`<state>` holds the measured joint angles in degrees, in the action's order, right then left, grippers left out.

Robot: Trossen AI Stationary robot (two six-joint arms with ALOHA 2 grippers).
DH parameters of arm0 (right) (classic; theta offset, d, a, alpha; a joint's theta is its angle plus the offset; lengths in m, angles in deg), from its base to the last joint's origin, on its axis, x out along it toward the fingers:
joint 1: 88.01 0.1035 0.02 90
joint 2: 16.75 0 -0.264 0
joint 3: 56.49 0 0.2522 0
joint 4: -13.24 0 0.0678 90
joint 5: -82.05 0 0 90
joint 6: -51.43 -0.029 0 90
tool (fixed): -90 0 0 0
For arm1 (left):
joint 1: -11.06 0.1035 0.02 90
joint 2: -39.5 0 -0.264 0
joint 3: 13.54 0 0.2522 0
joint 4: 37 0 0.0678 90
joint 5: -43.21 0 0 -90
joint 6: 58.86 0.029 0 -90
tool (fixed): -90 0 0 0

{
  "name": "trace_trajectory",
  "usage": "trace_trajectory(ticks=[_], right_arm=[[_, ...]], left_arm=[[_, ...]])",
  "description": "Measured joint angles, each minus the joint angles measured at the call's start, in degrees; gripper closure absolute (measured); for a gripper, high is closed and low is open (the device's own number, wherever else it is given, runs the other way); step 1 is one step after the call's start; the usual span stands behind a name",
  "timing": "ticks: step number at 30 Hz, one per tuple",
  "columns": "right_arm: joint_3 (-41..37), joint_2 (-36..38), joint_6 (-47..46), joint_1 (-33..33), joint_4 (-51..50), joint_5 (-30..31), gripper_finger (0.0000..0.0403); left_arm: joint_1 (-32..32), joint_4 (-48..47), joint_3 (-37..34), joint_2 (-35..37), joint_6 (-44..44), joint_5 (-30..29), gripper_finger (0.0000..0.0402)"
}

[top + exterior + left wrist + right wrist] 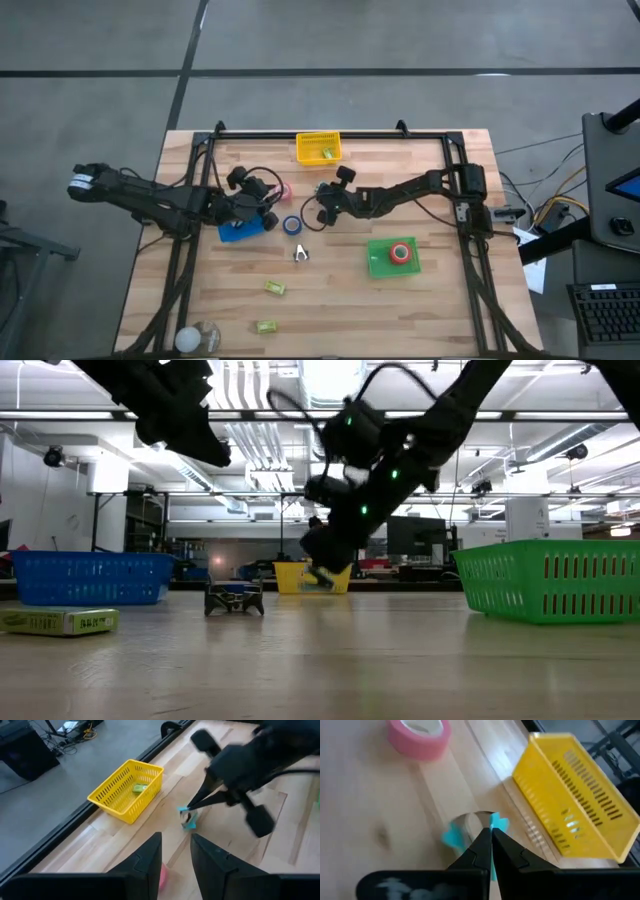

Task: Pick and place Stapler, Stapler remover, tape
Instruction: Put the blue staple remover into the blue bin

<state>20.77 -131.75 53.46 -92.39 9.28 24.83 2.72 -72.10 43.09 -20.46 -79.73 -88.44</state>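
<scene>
My right gripper (491,837) is shut on a teal stapler remover (189,818) near the table's middle, in front of the yellow basket (318,148). Another stapler remover (301,254), dark with pale jaws, lies on the table nearer the front. A pink tape (419,736) and a blue tape (292,225) lie flat on the wood. A red tape (400,252) sits in the green basket (380,262). My left gripper (175,857) stays open above the table beside the pink tape, over the blue basket (238,232). The stapler is out of view. My right gripper pinches the teal stapler remover between its two fingertips, by one of the two teal grips (498,823). The fingers slant down from the table's right side. The remover hangs below the fingertips (200,802); in the low view it looks just clear of the table.
Two yellow-green boxes (275,288) (266,326) lie toward the front. A clear roll (205,336) and a white ball (186,341) sit at the front left corner. The yellow basket holds a green item (139,789). A black frame runs along the table's edges.
</scene>
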Motion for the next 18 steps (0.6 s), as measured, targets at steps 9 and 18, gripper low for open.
trace_trajectory(ticks=[9, 18], right_arm=[[-0.3, 11.5, 0.8, 3.9, -4.4, -3.2, 0.0395], [-1.6, 25.4, -2.0, 8.1, -6.4, -21.5, 0.0395]], left_arm=[[0.0, 1.8, -0.9, -0.1, 6.0, 0.4, 0.0296], [-0.8, 13.0, -2.9, -0.1, 16.0, 9.5, 0.0296]])
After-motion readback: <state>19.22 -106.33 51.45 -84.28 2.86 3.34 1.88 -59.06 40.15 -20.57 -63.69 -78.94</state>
